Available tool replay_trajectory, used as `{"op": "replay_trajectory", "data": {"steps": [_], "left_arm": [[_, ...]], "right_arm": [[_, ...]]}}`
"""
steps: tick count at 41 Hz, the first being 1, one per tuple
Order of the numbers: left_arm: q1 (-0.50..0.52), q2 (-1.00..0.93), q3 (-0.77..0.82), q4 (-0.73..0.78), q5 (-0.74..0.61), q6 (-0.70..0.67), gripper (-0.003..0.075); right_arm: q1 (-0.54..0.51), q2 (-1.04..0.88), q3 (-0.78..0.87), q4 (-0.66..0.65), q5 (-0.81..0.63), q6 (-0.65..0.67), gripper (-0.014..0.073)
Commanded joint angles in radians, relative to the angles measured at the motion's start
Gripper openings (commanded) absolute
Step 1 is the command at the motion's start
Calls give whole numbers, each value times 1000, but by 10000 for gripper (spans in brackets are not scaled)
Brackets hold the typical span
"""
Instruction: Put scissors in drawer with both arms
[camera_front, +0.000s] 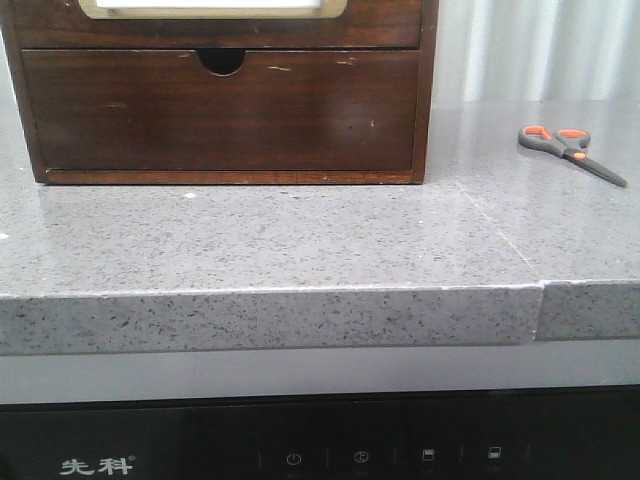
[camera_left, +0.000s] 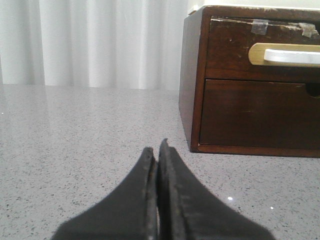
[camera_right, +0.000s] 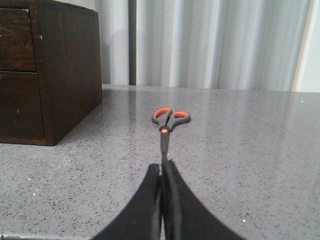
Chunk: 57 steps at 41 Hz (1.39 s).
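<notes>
The small scissors (camera_front: 565, 148), with dark grey handles, orange-lined loops and short dark blades, lie flat on the grey counter to the right of the wooden cabinet (camera_front: 428, 90). Its lower drawer (camera_front: 220, 115) is closed, with a half-round notch at its top edge. Neither gripper shows in the front view. In the right wrist view my right gripper (camera_right: 164, 164) is shut and empty, and the scissors (camera_right: 167, 120) lie just beyond it, blades pointing toward its fingertips. In the left wrist view my left gripper (camera_left: 156, 149) is shut and empty, low over the counter beside the cabinet (camera_left: 192, 80).
The upper drawer has a pale handle (camera_left: 285, 55). The grey speckled counter (camera_front: 250, 240) has a front edge with a seam at the right (camera_front: 541, 300). White curtains (camera_right: 210, 40) hang behind the counter.
</notes>
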Motion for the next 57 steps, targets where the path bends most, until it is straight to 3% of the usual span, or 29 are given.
{"op": "replay_trajectory", "data": {"steps": [1, 23, 29, 36, 46, 57], "left_arm": [[-1, -17, 25, 1, -74, -8, -20], [-1, -17, 25, 1, -74, -8, -20], [-1, -17, 23, 1, -146, -8, -20], [-1, -17, -64, -1, -201, -8, -20], [-1, 43, -375, -1, 31, -8, -20], [-1, 249, -700, -1, 334, -8, -20]], "right_arm": [[4, -17, 1, 4, -77, -2, -68], [4, -17, 1, 4, -87, -2, -68], [4, -17, -14, 4, -99, -2, -68], [4, -16, -150, 3, 43, -2, -68], [4, 41, -422, -14, 302, -9, -68], [4, 262, -712, -14, 529, -13, -68]]}}
